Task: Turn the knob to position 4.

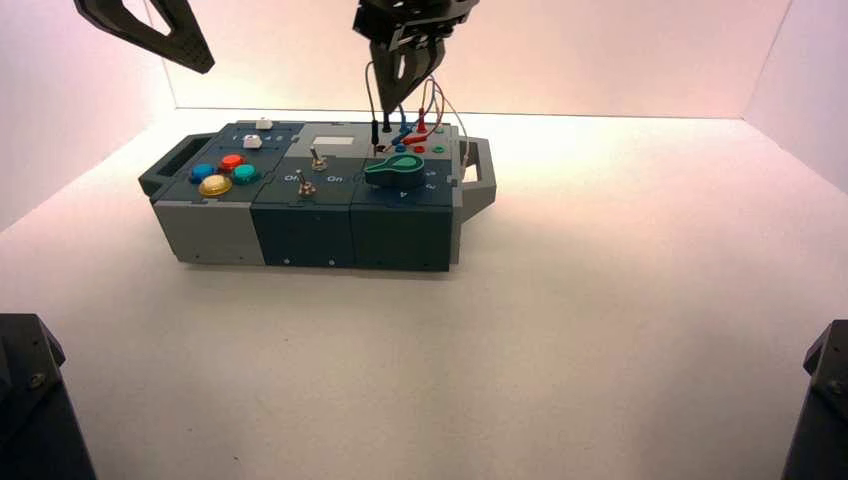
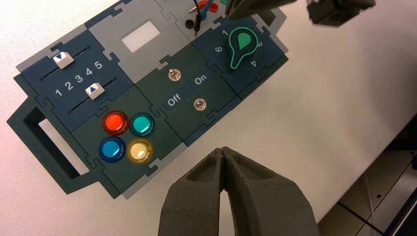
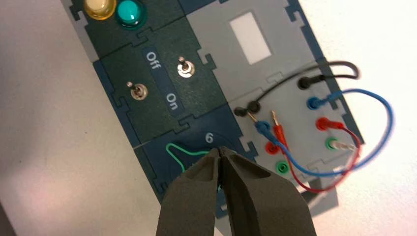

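Observation:
The green teardrop knob (image 1: 393, 170) sits on the box's right dark teal panel. In the left wrist view the knob (image 2: 242, 44) points its tip between the white "6" and the "4" (image 2: 253, 77). My right gripper (image 1: 405, 75) hangs shut and empty above the knob and the wire sockets, clear of the box. In the right wrist view its shut fingertips (image 3: 220, 150) cover most of the knob (image 3: 179, 150), with the "6" showing just beyond. My left gripper (image 1: 165, 30) is parked high at the back left, and its own view shows it (image 2: 222, 150) shut and empty.
The box (image 1: 210, 225) also bears two sliders (image 2: 95, 90), several coloured push buttons (image 2: 141, 124), two metal toggle switches (image 2: 199, 103) marked Off and On, and black, blue and red wires (image 3: 364, 147) plugged in behind the knob. White walls (image 1: 90, 110) stand around the table.

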Robot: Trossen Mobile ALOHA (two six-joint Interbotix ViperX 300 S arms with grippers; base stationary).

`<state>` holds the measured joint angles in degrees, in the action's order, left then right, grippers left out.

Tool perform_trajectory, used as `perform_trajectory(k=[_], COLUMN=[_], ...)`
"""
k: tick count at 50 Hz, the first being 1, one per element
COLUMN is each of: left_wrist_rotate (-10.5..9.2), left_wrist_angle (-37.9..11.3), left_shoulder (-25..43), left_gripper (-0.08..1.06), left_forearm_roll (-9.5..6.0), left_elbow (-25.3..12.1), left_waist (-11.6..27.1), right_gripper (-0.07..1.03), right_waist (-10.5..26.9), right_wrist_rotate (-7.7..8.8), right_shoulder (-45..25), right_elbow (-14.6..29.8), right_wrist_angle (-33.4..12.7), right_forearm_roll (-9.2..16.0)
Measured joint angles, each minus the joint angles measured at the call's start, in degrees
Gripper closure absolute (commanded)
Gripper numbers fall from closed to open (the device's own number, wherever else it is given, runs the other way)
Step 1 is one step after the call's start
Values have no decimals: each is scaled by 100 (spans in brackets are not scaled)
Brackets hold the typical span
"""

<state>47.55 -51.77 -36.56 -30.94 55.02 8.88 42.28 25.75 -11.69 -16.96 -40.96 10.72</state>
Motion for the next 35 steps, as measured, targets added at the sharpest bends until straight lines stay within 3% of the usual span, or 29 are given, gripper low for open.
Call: perform_trajectory(k=[35], left_wrist_rotate=[-9], left_wrist_angle=[0], left_shoulder=[9], left_gripper=[101], left_forearm_roll=[-9], left_elbow=[0], left_waist=[0], right_gripper=[98], right_waist=[211], right_wrist_rotate=[-9], right_shoulder=[-536], right_elbow=[18], right_wrist_angle=[149], right_forearm_roll=[18])
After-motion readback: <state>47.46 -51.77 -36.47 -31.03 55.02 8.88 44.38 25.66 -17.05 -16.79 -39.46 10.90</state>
